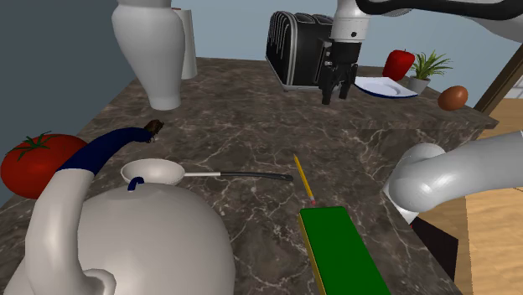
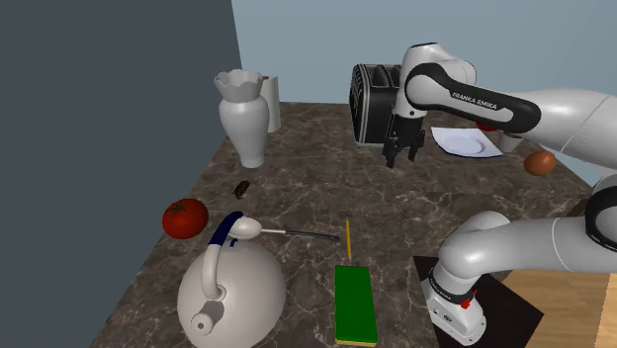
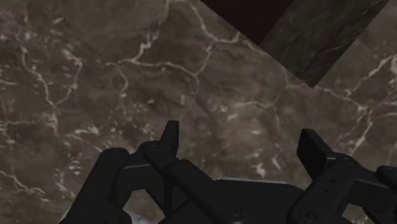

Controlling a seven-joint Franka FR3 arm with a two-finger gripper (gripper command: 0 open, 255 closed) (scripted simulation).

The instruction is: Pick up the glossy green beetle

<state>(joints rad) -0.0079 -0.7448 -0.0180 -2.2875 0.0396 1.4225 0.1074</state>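
The marbled surface [image 2: 316, 178] carries one vase [image 2: 242, 114], one toaster [image 2: 374, 99], one plate [image 2: 465, 144], one kettle [image 2: 232, 294] and one spoon [image 2: 247, 229]. One each also of tomato [image 2: 185, 217], red pepper [image 1: 400, 63], egg [image 2: 539, 163], potted plant [image 1: 427, 65], pencil [image 2: 348, 237], green block [image 2: 354, 303] and small dark beetle [image 2: 241, 187].

Dark white-veined marble counter [image 1: 251, 126], red tomato [image 1: 29, 163], green block [image 1: 339, 251], yellow pencil [image 1: 303, 178], dark beetle [image 1: 153, 126]

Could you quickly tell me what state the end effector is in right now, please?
End effector: open, fingers apart, holding nothing, above the marble counter.
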